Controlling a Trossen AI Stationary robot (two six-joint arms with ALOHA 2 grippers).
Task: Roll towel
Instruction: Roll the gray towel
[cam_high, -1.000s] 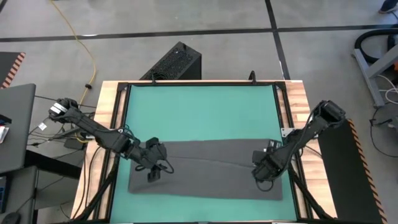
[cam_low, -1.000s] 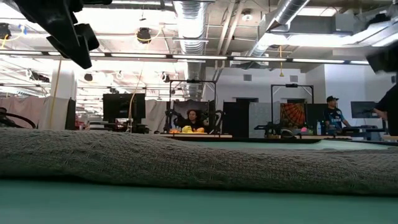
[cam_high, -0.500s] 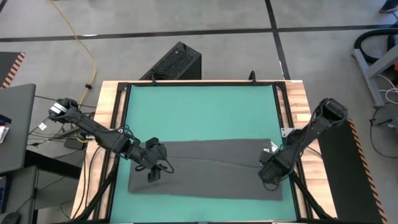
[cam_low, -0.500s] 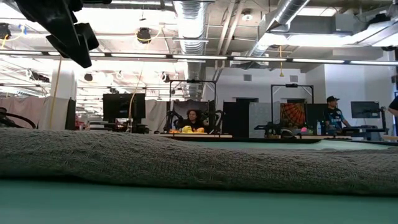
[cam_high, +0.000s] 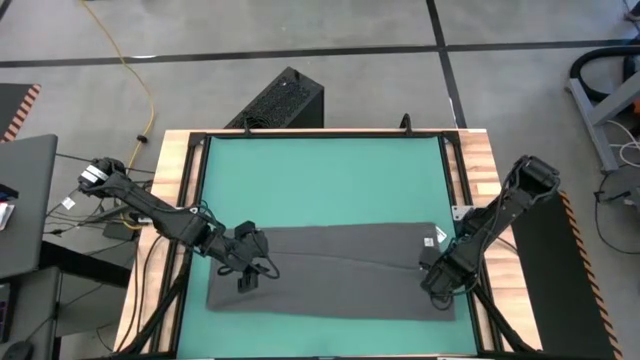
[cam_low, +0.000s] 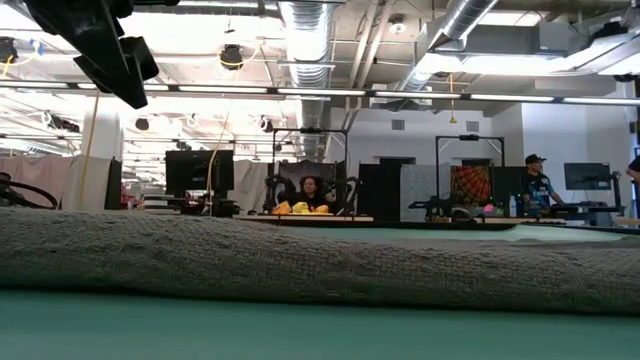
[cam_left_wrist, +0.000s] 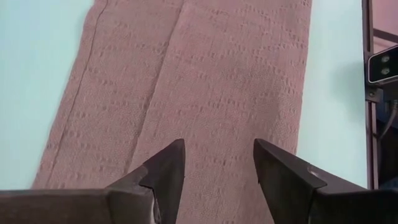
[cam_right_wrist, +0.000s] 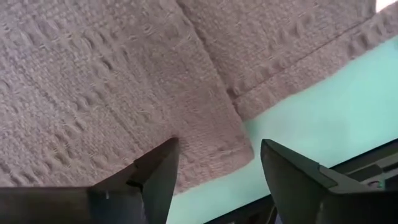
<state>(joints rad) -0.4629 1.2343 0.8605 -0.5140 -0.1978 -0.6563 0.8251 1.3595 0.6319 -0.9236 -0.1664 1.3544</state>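
Towel (cam_high: 340, 268) lies folded in a long strip across the near part of the green worktop (cam_high: 320, 180). Left tool (cam_left_wrist: 214, 171) hovers open over its left end, right tool (cam_right_wrist: 214, 168) open over its right corner, neither holding anything.

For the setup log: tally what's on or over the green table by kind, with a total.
Towel, dark grey, folded flat: 1
Pincers, both open over the towel: 2 (left pincer, right pincer)
Total: 3
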